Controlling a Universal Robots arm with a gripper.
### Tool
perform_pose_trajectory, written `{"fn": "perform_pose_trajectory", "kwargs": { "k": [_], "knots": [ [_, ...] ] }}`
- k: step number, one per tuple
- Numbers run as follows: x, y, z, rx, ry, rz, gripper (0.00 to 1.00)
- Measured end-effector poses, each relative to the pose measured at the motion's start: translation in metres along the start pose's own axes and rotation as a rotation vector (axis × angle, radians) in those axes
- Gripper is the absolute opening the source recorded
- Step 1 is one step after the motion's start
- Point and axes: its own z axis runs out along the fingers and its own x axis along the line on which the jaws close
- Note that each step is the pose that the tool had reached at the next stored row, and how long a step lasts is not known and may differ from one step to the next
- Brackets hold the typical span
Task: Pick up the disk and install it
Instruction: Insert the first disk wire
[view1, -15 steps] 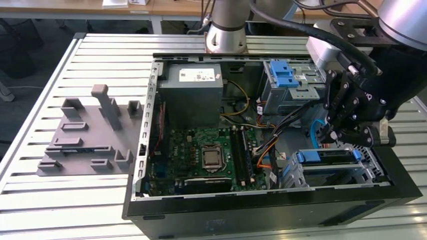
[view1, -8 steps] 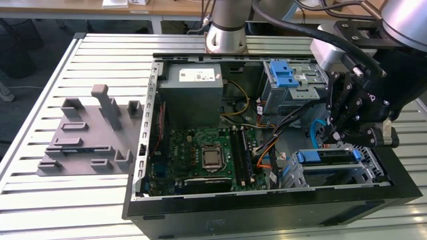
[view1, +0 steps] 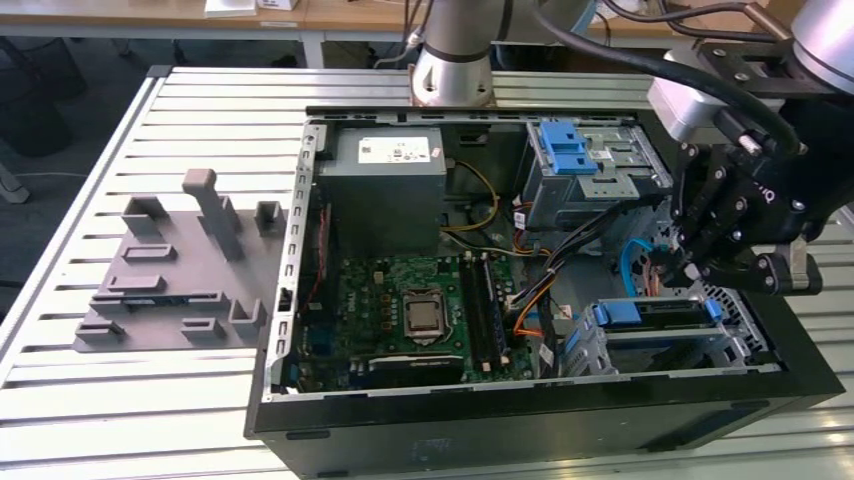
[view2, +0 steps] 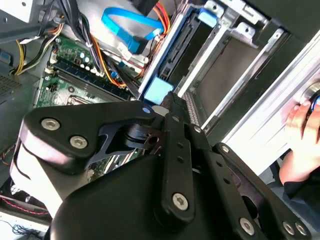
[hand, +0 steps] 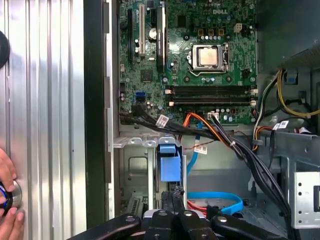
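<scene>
Quick head count from us: almost all singles, plus one pair

We get one open PC case on one slatted table. Inside it there's one motherboard with one CPU socket, one grey power supply box in a case corner, and one flat blue cable. There are two drive cages. The corner cage holds the one disk, and the second cage along the case edge has one ridged blue latch. Near the table edge on the exterior view's left sits one grey fixture. Add one gripper, and one hand at the table edge in the second wrist view.
</scene>
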Motion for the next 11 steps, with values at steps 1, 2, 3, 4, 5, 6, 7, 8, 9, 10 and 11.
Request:
{"fn": "perform_pose_trajectory", "kwargs": {
  "k": [1,2,3,4,5,6,7,8,9,10,11],
  "knots": [
    [0.0000,-0.0018,0.0001,0.0000,0.0000,0.000,0.12],
    [-0.0001,-0.0038,0.0000,0.0000,0.0000,0.000,0.12],
    [-0.0002,-0.0058,0.0000,0.0000,0.0001,0.000,0.12],
    [-0.0002,-0.0075,0.0001,0.0000,0.0001,0.000,0.12],
    [-0.0003,-0.0092,0.0001,0.0000,0.0000,0.000,0.12],
    [-0.0003,-0.0108,0.0002,0.0000,0.0000,0.000,0.12],
    [-0.0004,-0.0125,0.0002,0.0000,0.0000,0.000,0.12],
    [-0.0004,-0.0142,0.0003,0.0000,0.0000,0.000,0.12],
    [-0.0005,-0.0160,0.0003,0.0000,0.0000,0.000,0.12],
    [-0.0006,-0.0177,0.0004,0.0000,0.0000,0.000,0.12],
    [-0.0009,-0.0193,0.0005,-0.0001,-0.0001,0.000,0.12]
  ]
}}
